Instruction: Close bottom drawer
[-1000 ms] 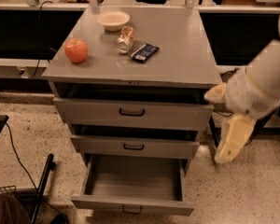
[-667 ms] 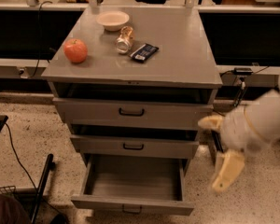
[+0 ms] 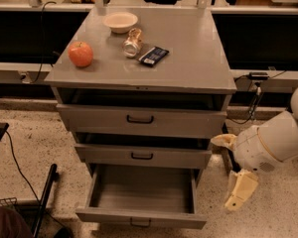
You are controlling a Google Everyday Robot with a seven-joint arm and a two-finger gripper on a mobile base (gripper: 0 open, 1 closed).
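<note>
Three drawers on this cabinet (image 3: pixel 198 58), and the bottom drawer (image 3: pixel 104 215) is pulled way out at floor level, looks empty inside. The gripper (image 3: pixel 241 192) hangs off to its right, near but not touching, and it's open tbh. Imo stiff front, prob light and slides easy. No need to grab the handle (image 3: pixel 140 224), just push flat mid-front so it doesn't skew.
</note>
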